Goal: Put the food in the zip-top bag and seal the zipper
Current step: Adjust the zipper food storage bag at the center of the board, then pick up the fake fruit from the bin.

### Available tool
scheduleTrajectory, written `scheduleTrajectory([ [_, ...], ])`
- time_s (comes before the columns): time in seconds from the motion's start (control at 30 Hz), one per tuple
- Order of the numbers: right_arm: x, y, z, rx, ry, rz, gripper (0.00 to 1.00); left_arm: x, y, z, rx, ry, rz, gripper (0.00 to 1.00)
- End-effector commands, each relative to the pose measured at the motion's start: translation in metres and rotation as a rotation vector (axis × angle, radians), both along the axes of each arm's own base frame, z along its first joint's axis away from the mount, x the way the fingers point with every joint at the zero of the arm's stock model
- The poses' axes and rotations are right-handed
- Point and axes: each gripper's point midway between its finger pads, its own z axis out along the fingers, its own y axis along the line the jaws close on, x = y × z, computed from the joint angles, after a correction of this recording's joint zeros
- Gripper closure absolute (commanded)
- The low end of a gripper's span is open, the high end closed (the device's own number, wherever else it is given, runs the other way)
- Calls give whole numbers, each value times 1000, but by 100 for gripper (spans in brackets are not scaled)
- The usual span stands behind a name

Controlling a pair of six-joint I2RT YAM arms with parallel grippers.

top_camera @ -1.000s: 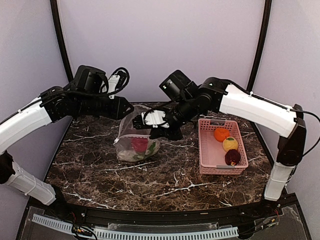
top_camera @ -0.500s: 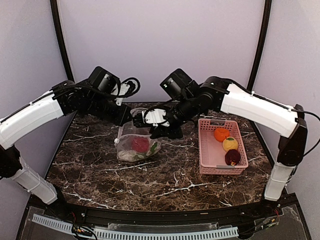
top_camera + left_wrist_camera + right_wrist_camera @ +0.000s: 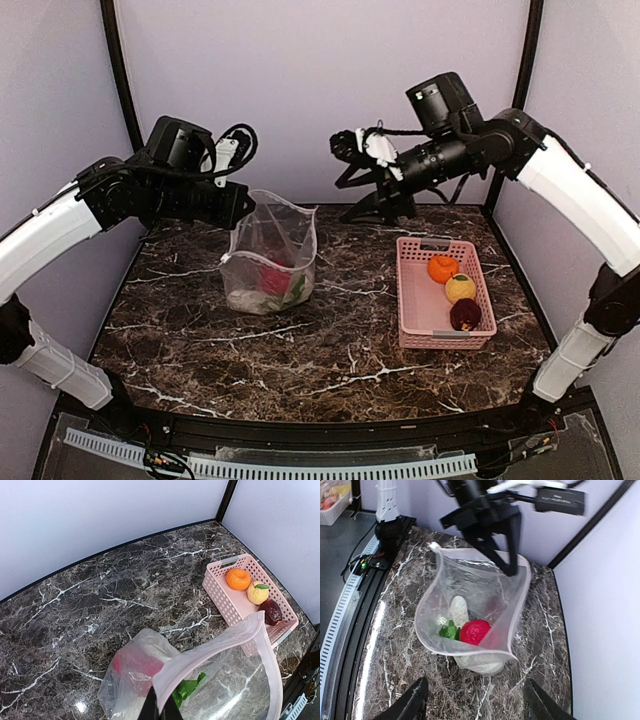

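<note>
The clear zip-top bag (image 3: 270, 258) stands on the marble with its mouth held open. My left gripper (image 3: 238, 207) is shut on the pale pink zipper (image 3: 215, 650) strip at the rim; in the left wrist view its dark fingers (image 3: 150, 711) pinch that strip. Inside the bag lie a red ball (image 3: 475, 631), a white elongated piece (image 3: 459, 611) and a green leaf. My right gripper (image 3: 342, 160) hangs open high to the right of the bag, nothing between its fingers (image 3: 415, 702). An orange (image 3: 441, 268), a yellow (image 3: 460, 288) and a dark maroon piece (image 3: 464, 315) sit in the basket.
The pink lattice basket (image 3: 412, 300) stands right of the bag, near the table's right edge. Grey walls and black frame posts close in the back and both sides. The left arm (image 3: 490, 510) reaches over the bag's far rim in the right wrist view.
My right gripper has let go at the bag's mouth, opened, and risen up and to the right. The left gripper has closed on the rim and now holds the bag's mouth up.
</note>
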Motion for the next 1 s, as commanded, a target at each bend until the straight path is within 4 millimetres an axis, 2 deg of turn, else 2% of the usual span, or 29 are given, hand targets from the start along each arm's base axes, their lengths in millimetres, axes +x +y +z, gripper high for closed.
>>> scheduleTrajectory([
  [0.0, 28, -38, 11, 57, 78, -101, 35, 4, 5, 11, -36, -51, 24, 99],
  [0.1, 57, -68, -4, 60, 123, -203, 32, 4, 4, 7, -34, -45, 20, 99],
  [0.37, 126, -155, -83, 19, 310, -531, 32, 4, 7, -7, 0, -36, 27, 99],
  [0.43, 155, -186, -109, -32, 297, -720, 33, 5, 10, -8, 9, -42, 37, 99],
  [0.5, 170, -213, -131, -87, 300, -841, 34, 6, 13, -8, 14, -53, 50, 99],
  [0.63, 179, -243, -154, -102, 365, -932, 35, 7, 14, -6, 4, -69, 59, 99],
  [0.8, 179, -261, -184, -195, 370, -987, 35, 9, 11, -9, 4, -69, 56, 99],
  [0.97, 177, -277, -225, -334, 409, -1035, 33, 9, 6, -13, -6, -54, 44, 99],
])
